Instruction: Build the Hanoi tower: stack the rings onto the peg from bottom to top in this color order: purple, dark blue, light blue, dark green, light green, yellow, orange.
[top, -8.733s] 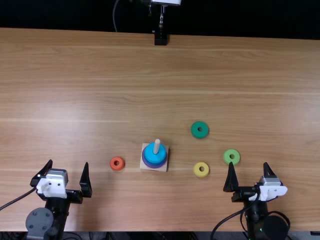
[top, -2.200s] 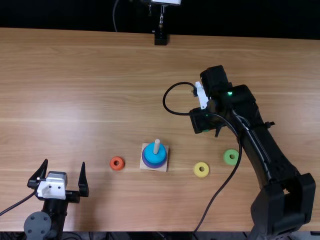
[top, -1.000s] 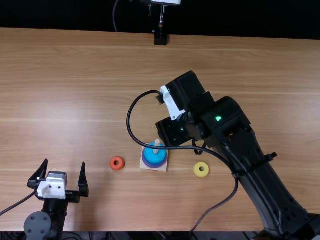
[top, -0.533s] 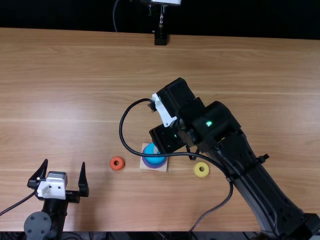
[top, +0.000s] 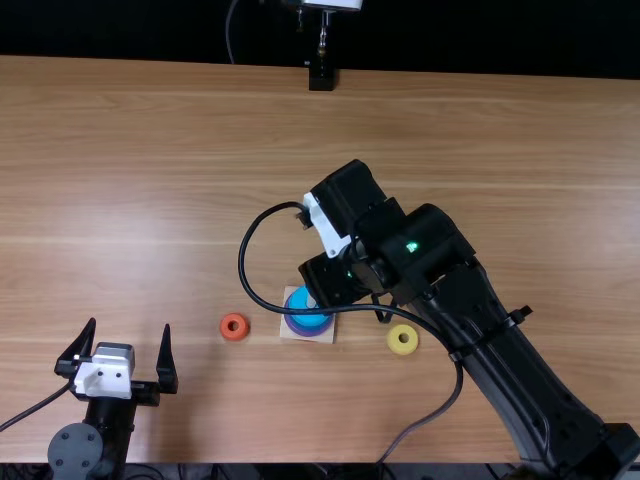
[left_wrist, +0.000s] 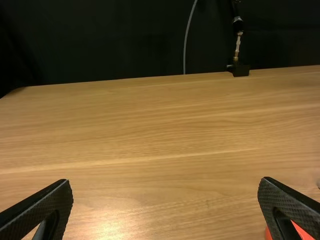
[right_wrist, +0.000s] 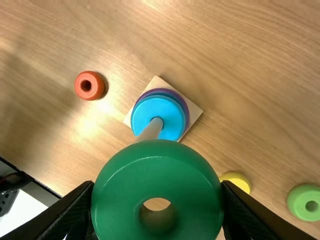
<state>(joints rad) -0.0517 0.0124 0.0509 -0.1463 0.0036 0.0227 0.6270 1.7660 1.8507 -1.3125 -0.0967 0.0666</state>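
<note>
Two black arms come in over the light brown table (top: 150, 150) from where I'm standing. The right arm (top: 525, 385) stretches well in, its right gripper (top: 332, 278) clasping the dark green ring (right_wrist: 115, 190) by opposite sides, up off the wood near the peg (right_wrist: 151, 131). The left arm (top: 75, 450) sits at the near edge, its left gripper (top: 129, 328) spread wide with nothing between its fingers.

Next in size is the square wooden base (right_wrist: 195, 111), the peg rising from it. Around that peg sit the purple ring (right_wrist: 188, 112) lowest, the dark blue ring (right_wrist: 179, 99) on it, then the light blue ring (right_wrist: 167, 112).

The light green ring (right_wrist: 296, 202) lies flat on the table near the yellow ring (top: 394, 342), which is right of the base. Smallest is the orange ring (right_wrist: 86, 95), on the table to the left of the base.
</note>
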